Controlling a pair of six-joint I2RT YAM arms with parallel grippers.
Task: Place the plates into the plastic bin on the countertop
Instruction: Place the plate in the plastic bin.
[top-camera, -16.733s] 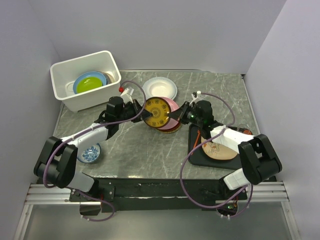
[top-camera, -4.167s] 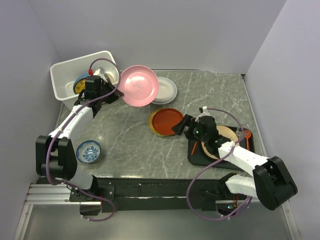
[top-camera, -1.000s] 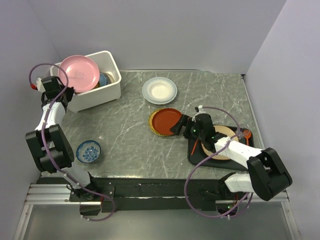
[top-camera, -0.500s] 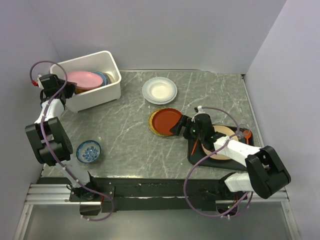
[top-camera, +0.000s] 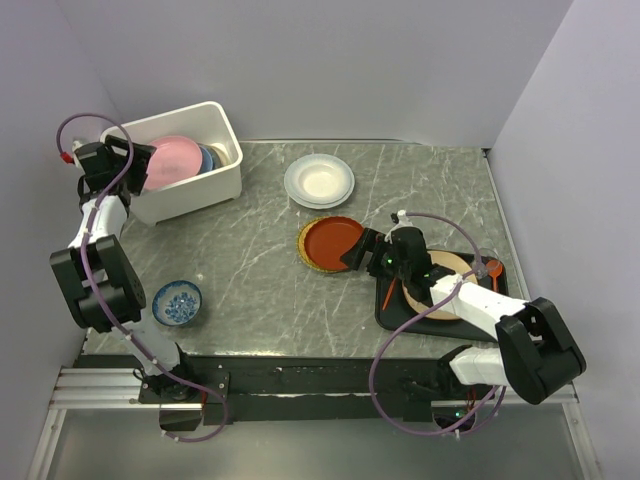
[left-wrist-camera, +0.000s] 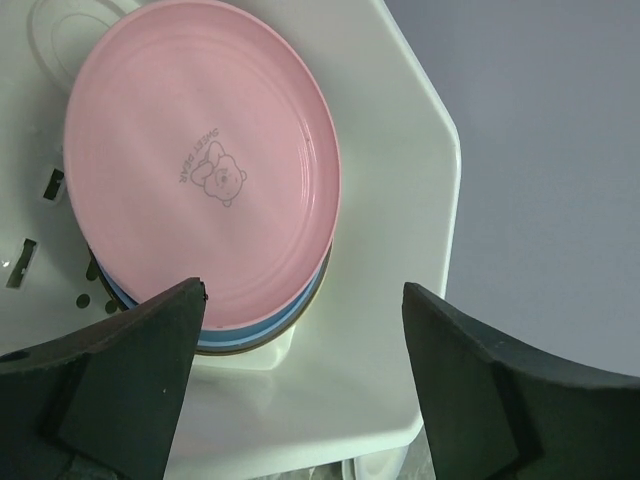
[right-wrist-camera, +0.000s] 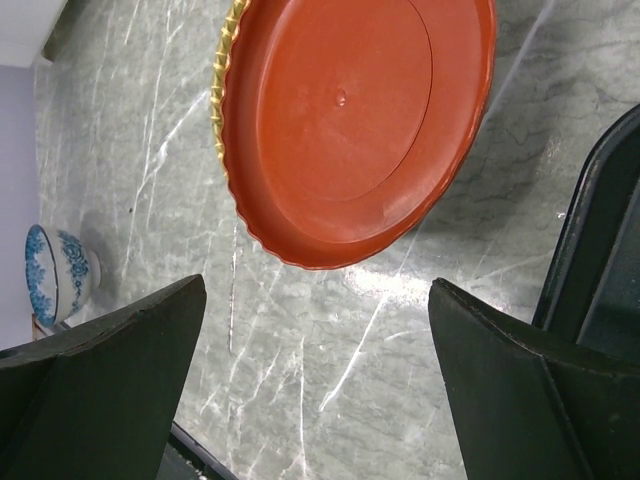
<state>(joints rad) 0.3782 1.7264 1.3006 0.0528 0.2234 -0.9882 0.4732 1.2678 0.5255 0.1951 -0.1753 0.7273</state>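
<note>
The left arm is stretched to the far-left corner, and the left gripper (left-wrist-camera: 302, 292) is held above the plastic bin (left-wrist-camera: 405, 210) with jaws spread wide and nothing pinched. The pink plate (left-wrist-camera: 200, 170), marked with a small bear drawing at its centre, is seen lying in the bin on top of a light blue plate (left-wrist-camera: 240, 338). The right arm is kept low over the countertop (right-wrist-camera: 300, 370), and the right gripper (right-wrist-camera: 315, 290) is likewise spread and empty beside the red-orange plate (right-wrist-camera: 350, 130).

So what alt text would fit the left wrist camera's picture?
A pink plate with a small bear drawing lies on top of a light blue plate inside the white plastic bin. The arm's two dark jaws stand open and empty in the foreground, one on each side.
</note>
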